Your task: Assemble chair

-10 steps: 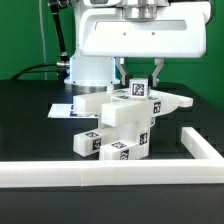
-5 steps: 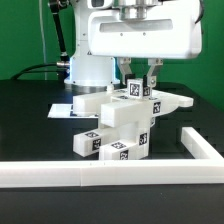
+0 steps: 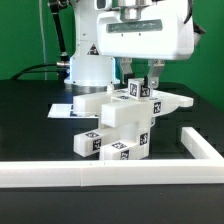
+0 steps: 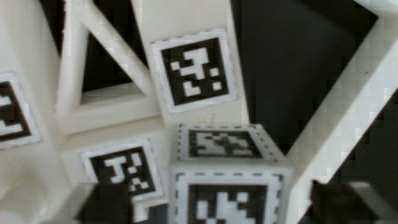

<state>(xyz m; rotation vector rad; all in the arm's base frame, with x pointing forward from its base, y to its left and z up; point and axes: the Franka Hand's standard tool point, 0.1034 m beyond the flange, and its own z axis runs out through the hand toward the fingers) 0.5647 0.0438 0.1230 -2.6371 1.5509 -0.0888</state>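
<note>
The chair stands as a stack of white blocky parts with black-and-white tags in the middle of the black table. Its topmost tagged block sits between the two dark fingers of my gripper, which hangs straight down over it. In the wrist view the same block fills the space between the fingers, with a small gap on each side. The gripper is open and holds nothing. White slats and another tag of the chair lie beyond.
A long white L-shaped border rail runs along the front and turns back at the exterior view's right. The arm's white base stands behind the chair. The marker board lies flat at the exterior view's left.
The fingers have parted and let go of the top block. The hand's white body has turned clearly in place. The chair has not moved.
</note>
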